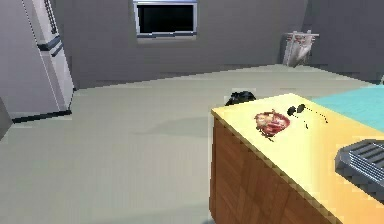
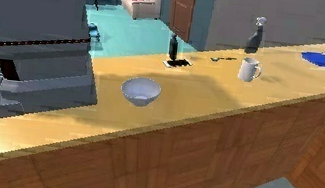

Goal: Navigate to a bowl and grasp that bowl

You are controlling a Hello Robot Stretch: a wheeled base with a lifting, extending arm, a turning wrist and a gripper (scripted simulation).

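bowl point(image 2: 141, 91): pale and round, upright on the counter, just left of the arm side view's middle, standing apart from everything else
counter point(image 2: 200, 96): yellow top with a wood-panelled front, crossing the arm side view from lower left to upper right; its corner also fills the forward view's lower right point(image 1: 300, 165)
machine point(image 2: 36, 38): big dark and grey box on the counter at the arm side view's left, near the bowl but not touching it
mug point(image 2: 248, 70): white, upright, right of the bowl and well apart from it
plate point(image 2: 324, 61): blue, flat, at the counter's upper right end
bottle point(image 2: 173, 51): small, dark, upright at the counter's far edge, above the bowl in the frame
armchair point(image 2: 140, 1): pale, at the top of the frame on a teal floor
fridge point(image 1: 45, 50): grey, forward view's upper left
screen point(image 1: 165, 18): dark, on the wall, top centre
red thing point(image 1: 271, 123): round, on the counter right of centre; what it is cannot be told
rack point(image 1: 365, 160): grey, at the lower right edge
gripper: its state cannot be told
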